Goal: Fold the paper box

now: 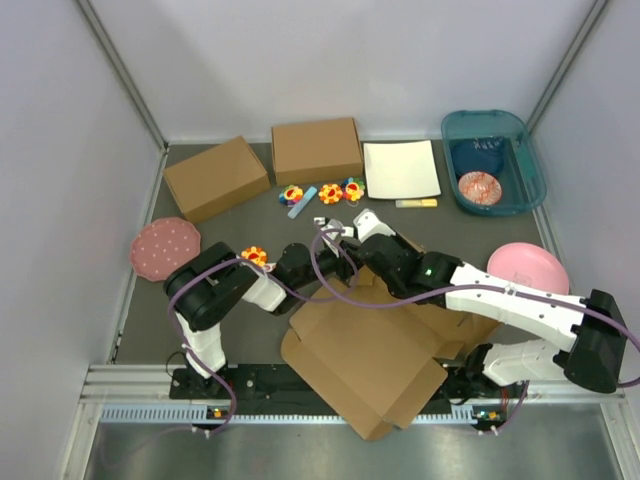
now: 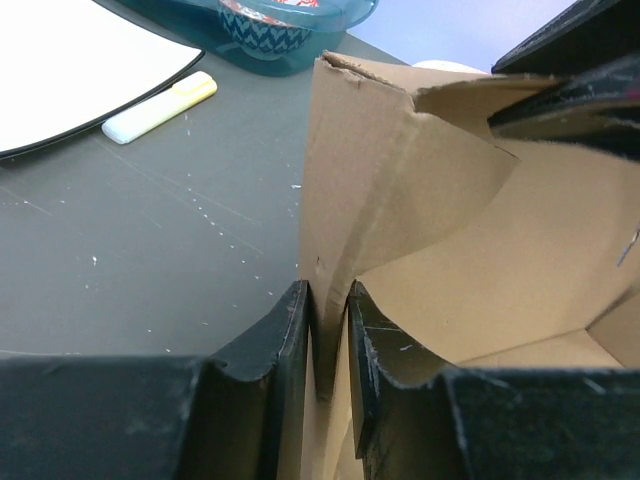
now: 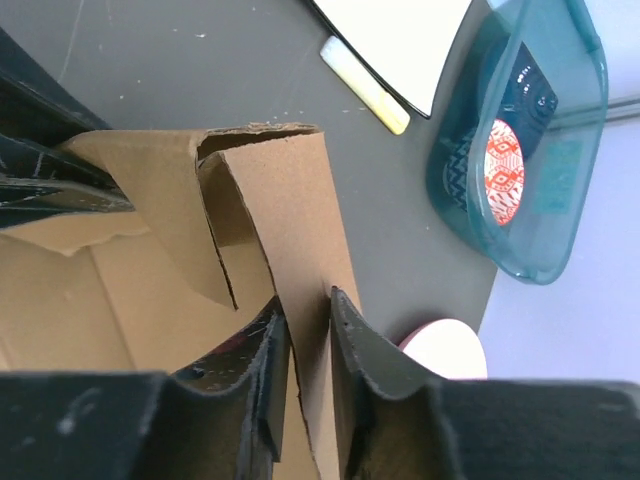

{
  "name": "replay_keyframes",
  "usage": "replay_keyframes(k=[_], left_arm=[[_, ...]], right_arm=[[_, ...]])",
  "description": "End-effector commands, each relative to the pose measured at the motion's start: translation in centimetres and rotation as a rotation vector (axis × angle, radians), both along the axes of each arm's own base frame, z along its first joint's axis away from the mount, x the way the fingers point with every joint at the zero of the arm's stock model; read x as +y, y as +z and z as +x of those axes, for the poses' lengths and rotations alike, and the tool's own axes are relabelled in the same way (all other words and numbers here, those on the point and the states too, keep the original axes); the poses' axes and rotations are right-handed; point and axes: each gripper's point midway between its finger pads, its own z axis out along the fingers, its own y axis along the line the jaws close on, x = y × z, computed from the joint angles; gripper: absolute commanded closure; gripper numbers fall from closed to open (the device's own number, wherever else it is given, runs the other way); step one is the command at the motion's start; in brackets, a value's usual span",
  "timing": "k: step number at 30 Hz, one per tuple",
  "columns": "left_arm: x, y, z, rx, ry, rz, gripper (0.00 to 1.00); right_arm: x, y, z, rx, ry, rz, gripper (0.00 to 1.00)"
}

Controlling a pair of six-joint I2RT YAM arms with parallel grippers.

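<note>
Two brown cardboard boxes stand at the far left of the table (image 1: 470, 235): the first cardboard box (image 1: 216, 177) is turned a little, and the second cardboard box (image 1: 316, 150) is just beside it. Nearer to us, at the left edge, lies a dotted pink plate (image 1: 165, 248). In front of the boxes we see some small flower toys (image 1: 330, 193) and a blue stick (image 1: 301, 200).

From its base the left arm reaches to the right. The left gripper (image 2: 325, 300) is pressed together on a raised flap of the paper box (image 1: 370, 350); in the left wrist view the thin cardboard wall stands upright between the two black fingers and touches both.

The paper box lies at the near middle of the table, between the two arm bases. Most of it is a flat sheet, and its near corner hangs over the table edge. Its far part is lifted under the grippers.

The right gripper (image 3: 305, 305) pinches a neighbouring fold of the same cardboard, close to the left one.

Further right lies a white sheet (image 1: 401, 168) with a yellow highlighter (image 1: 416, 203) just beside its near edge. Then comes a teal bin (image 1: 530, 170) with a patterned bowl (image 1: 478, 186) inside. A plain pink plate (image 1: 527, 268) lies near the right arm.
</note>
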Motion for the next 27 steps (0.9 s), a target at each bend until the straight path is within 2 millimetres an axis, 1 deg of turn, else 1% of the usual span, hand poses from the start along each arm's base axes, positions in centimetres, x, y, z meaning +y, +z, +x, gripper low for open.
replay_keyframes(k=[1, 3, 6, 8, 10, 11, 13, 14, 18, 19, 24, 27], left_arm=[[-0.2, 10.2, -1.4, -0.27, -0.041, -0.295, 0.84], [-0.1, 10.6, -1.5, -0.277, -0.041, -0.302, 0.82], [0.0, 11.2, -1.7, -0.283, -0.044, -0.314, 0.74], [0.0, 11.6, -1.8, -0.28, -0.051, -0.323, 0.67], [-0.2, 11.9, -2.1, -0.276, -0.07, -0.335, 0.59], [-0.3, 12.1, -2.2, -0.274, -0.081, -0.339, 0.49], [-0.4, 12.3, -2.6, -0.263, -0.103, -0.349, 0.39], [-0.5, 12.6, -2.7, -0.263, -0.109, -0.354, 0.32], [-0.5, 13.1, -3.0, -0.263, -0.127, -0.367, 0.26], [-0.4, 13.3, -2.9, -0.26, -0.119, -0.373, 0.26], [-0.3, 13.9, -2.6, -0.263, -0.112, -0.388, 0.26], [-0.5, 14.3, -2.4, -0.266, -0.114, -0.396, 0.3]], right_arm=[[1.0, 1.2, 0.4, -0.026, -0.006, 0.056, 0.84], [1.3, 1.1, 0.2, -0.017, 0.007, 0.081, 0.88], [1.5, 1.1, 0.0, -0.013, 0.021, 0.101, 0.91], [1.6, 1.2, 0.0, -0.018, 0.028, 0.108, 0.92], [1.6, 1.2, 0.0, -0.026, 0.037, 0.104, 0.94], [1.6, 1.4, -0.1, -0.033, 0.047, 0.098, 0.94], [1.5, 1.4, 0.0, -0.044, 0.052, 0.082, 0.95], [1.5, 1.5, 0.0, -0.049, 0.06, 0.07, 0.95], [1.5, 2.0, 0.1, -0.074, 0.072, 0.046, 0.97], [1.5, 2.0, 0.1, -0.079, 0.073, 0.043, 0.97], [2.0, 2.5, 0.0, -0.108, 0.107, 0.001, 0.98], [2.5, 2.4, -0.2, -0.121, 0.126, -0.03, 0.99]])
